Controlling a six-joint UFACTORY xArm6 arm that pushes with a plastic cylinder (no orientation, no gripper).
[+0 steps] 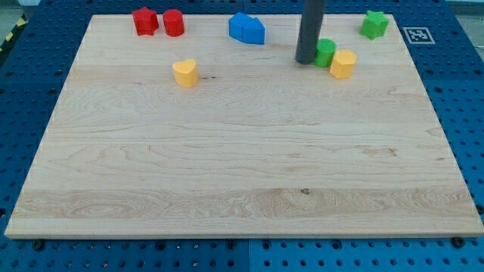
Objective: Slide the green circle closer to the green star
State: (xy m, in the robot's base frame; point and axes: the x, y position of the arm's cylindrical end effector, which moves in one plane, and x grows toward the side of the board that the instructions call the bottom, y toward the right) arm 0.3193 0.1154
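Green circle (325, 52) pressed between my tip (306, 61) and a yellow block (343, 64), upper right of the frame.
Dark rod ends in a bare tip, no jaws, touching the circle's left side; the green star (373, 24) sits near the top-right corner of the wooden board (242, 166), apart from both.

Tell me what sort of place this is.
Likely a robotics lab bench: a wooden board lies on a blue perforated table, a printed marker tag sits at its corner, and my tip pushes the green circle.
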